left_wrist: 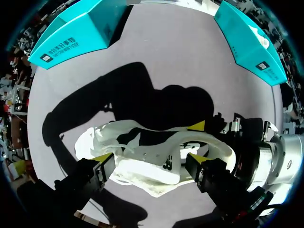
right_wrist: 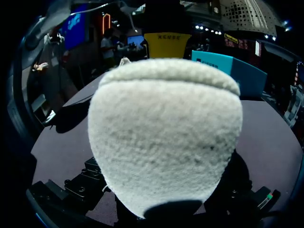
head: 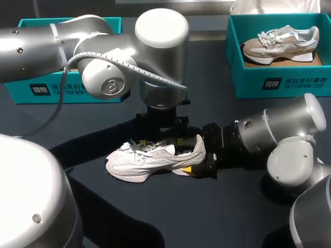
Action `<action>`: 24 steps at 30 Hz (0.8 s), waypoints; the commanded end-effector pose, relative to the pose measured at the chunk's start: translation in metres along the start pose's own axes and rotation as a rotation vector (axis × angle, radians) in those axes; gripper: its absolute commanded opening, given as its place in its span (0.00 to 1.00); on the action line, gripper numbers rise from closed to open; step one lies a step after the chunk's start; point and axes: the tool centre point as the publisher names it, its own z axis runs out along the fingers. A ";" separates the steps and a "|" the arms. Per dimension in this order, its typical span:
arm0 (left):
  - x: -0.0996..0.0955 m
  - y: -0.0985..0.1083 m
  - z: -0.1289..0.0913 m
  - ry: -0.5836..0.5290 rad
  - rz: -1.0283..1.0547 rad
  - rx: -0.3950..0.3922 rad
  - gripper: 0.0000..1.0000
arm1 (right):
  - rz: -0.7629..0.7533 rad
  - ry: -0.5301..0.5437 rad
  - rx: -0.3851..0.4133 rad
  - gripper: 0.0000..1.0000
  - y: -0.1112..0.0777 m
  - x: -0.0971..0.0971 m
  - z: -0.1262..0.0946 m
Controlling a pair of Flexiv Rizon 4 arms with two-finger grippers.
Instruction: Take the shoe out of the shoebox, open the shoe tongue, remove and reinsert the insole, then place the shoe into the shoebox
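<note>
A white shoe (head: 150,161) lies on its sole on the dark table, toe to the left. My right gripper (head: 187,155) comes in from the right and is shut on its heel, a yellow tip (head: 187,169) pressed to the near side. In the right wrist view the fuzzy heel (right_wrist: 164,137) fills the space between the fingers. My left gripper (head: 168,135) hangs straight above the shoe's opening. In the left wrist view that gripper (left_wrist: 151,159) stands wide open over the shoe (left_wrist: 152,166), one tip near the tongue, the other at the heel collar, holding nothing.
An open teal shoebox (head: 279,82) at the back right holds a beige shoe (head: 282,44). A second teal shoebox (head: 31,88) stands at the back left, largely hidden behind my left arm. Bare dark table lies in front of the white shoe.
</note>
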 end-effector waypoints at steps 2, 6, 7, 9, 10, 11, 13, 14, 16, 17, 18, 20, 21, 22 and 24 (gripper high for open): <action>0.010 0.004 0.010 -0.013 0.009 -0.002 1.00 | 0.001 -0.001 0.005 0.00 0.001 0.000 0.005; 0.012 0.009 0.011 -0.022 0.017 0.006 1.00 | 0.001 -0.001 0.005 0.00 0.001 0.000 0.005; 0.011 0.010 0.012 -0.024 0.018 0.004 1.00 | 0.001 -0.001 0.005 0.00 0.001 0.000 0.005; 0.010 0.012 0.016 -0.033 0.018 -0.007 1.00 | 0.001 -0.001 0.005 0.00 0.001 0.000 0.005; 0.010 0.012 0.018 -0.040 0.020 -0.012 1.00 | 0.001 -0.001 0.005 0.00 0.001 0.000 0.005; 0.009 0.013 0.020 -0.044 0.020 -0.015 1.00 | 0.001 -0.001 0.005 0.00 0.001 0.000 0.005; 0.007 0.013 0.023 -0.055 0.016 -0.020 1.00 | 0.001 -0.001 0.005 0.00 0.001 0.000 0.005; 0.006 0.014 0.024 -0.061 0.015 -0.022 1.00 | 0.001 -0.001 0.005 0.00 0.001 0.000 0.005; 0.002 0.014 0.023 -0.068 0.011 -0.022 1.00 | 0.001 -0.001 0.005 0.00 0.001 0.000 0.005; 0.000 0.015 0.023 -0.074 0.011 -0.020 1.00 | 0.001 -0.001 0.005 0.00 0.001 0.000 0.005; -0.003 0.015 0.022 -0.077 0.010 -0.018 1.00 | 0.001 -0.001 0.005 0.00 0.001 0.000 0.005; -0.008 0.017 0.021 -0.088 0.010 -0.016 1.00 | 0.001 -0.001 0.005 0.00 0.001 0.000 0.005; -0.011 0.018 0.020 -0.096 0.008 -0.009 1.00 | 0.001 -0.001 0.005 0.00 0.001 0.000 0.005; -0.013 0.019 0.019 -0.101 0.011 -0.006 1.00 | 0.001 -0.001 0.005 0.00 0.001 0.000 0.005; -0.018 0.021 0.015 -0.109 0.011 0.006 0.94 | 0.001 -0.001 0.005 0.00 0.001 0.000 0.005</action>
